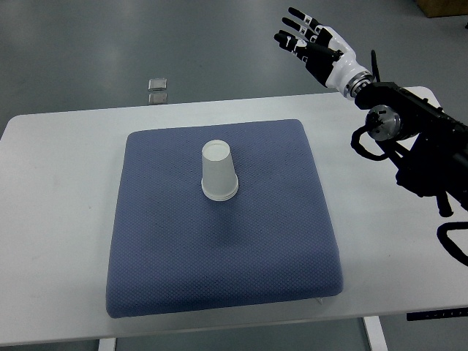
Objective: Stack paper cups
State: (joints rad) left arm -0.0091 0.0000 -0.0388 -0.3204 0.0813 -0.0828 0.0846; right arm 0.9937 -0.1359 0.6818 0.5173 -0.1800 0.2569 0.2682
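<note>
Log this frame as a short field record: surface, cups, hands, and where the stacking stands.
surface: white table with a blue cushion pad on it
cups: white paper cup standing upside down, wide rim down, on the pad's far half; whether it is one cup or a nested stack cannot be told
right hand: right hand raised beyond the table's far right corner, fingers spread, holding nothing
left hand: not in view
other: small clear object on the floor beyond the table
task state: no separate cup visible
</note>
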